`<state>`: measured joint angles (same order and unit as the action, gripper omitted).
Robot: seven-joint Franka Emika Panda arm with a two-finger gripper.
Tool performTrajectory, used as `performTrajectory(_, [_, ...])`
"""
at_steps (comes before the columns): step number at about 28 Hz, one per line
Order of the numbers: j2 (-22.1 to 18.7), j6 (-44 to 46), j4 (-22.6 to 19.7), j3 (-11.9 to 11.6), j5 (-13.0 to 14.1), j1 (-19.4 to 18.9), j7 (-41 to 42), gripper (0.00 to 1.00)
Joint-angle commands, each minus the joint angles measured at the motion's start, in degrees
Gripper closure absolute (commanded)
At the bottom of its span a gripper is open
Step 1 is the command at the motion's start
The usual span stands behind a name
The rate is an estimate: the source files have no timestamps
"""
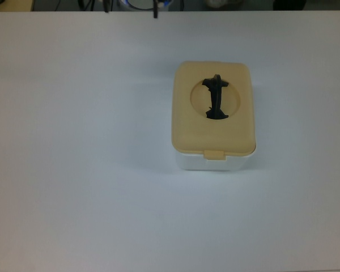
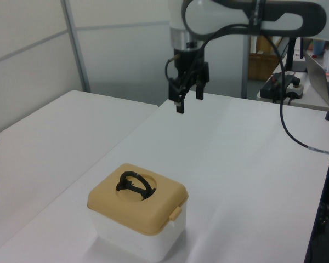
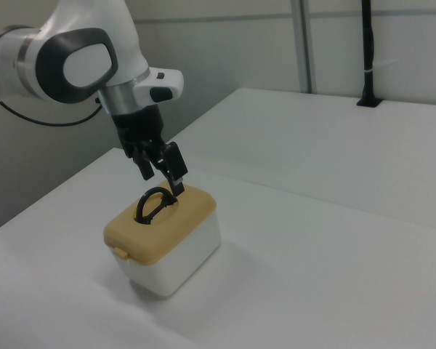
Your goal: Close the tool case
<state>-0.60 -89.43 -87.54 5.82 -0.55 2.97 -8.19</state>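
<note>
The tool case (image 1: 214,161) is a white tub with its tan lid (image 1: 213,122) lying flat on top. A black handle (image 1: 216,97) stands up in the lid's round recess, and a latch tab (image 1: 215,153) hangs over the near edge. In the left view my gripper (image 2: 189,103) is open and empty, high above the table and well behind the case (image 2: 137,219). The right view shows the gripper (image 3: 161,171) only seeming close to the handle (image 3: 154,204), with nothing between its fingers. The top view shows no clear sight of the gripper.
The case stands on a wide white table (image 1: 73,170). A black cable (image 2: 296,137) hangs from the arm over the table's right side in the left view. A black post (image 3: 368,54) stands at the table's far edge in the right view.
</note>
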Motion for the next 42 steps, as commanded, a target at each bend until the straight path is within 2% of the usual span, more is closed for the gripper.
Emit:
performTrajectory(1, [-1.2,0.6,-1.1,-0.1,0.5,1.9,1.1,0.00])
performTrajectory(6, [-1.0,0.3,-1.5,0.2,-0.3,1.7,1.1,0.00])
performTrajectory(14, [-0.5,0.0,-1.3,0.1,0.9,1.8,1.7,0.00])
performTrajectory(42, [-0.6,0.5,-1.1,0.1,1.6,1.7,1.4,0.00])
